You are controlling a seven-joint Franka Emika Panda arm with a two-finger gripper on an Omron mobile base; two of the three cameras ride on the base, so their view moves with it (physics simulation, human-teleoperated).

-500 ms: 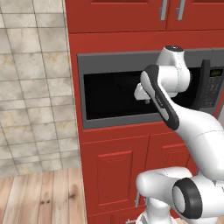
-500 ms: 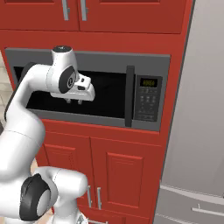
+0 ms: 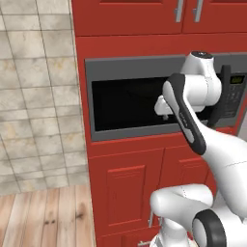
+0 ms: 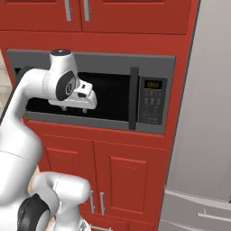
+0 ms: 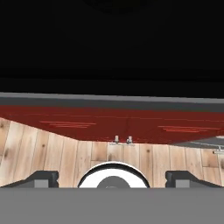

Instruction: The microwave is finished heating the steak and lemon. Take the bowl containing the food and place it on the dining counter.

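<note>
Gripper [image 4: 73, 109] hangs in front of the microwave [image 4: 115, 61], its two short fingers [image 4: 84, 109] pointing down toward the lower edge of the black glass door [image 4: 106, 97]; they stand spread apart with nothing between them. In the hand view the two dark fingertips [image 5: 41, 178] sit far out to either side, confirming the wide spread, and beyond them lie the grey lower frame of the microwave, the red cabinet doors [image 5: 109, 124] under it with two small silver handles, and the wooden floor [image 5: 43, 148].

From the left base view the gripper [image 3: 164, 114] shows as a white block in front of the right half of the door glass, just left of the thick black handle [image 3: 223, 94]. The right base view puts it left of that handle [image 4: 133, 97], with a stretch of dark glass between them; whether the fingers touch the door cannot be told.

That door is closed, and the glass is too dark to make out anything inside. The button panel [image 4: 152, 101] with its small lit display sits right of the handle. Red cabinets [image 4: 108, 173] surround the microwave above and below. A grey appliance front [image 4: 203, 135] stands at the right, and a tiled wall [image 3: 36, 91] at the left.
</note>
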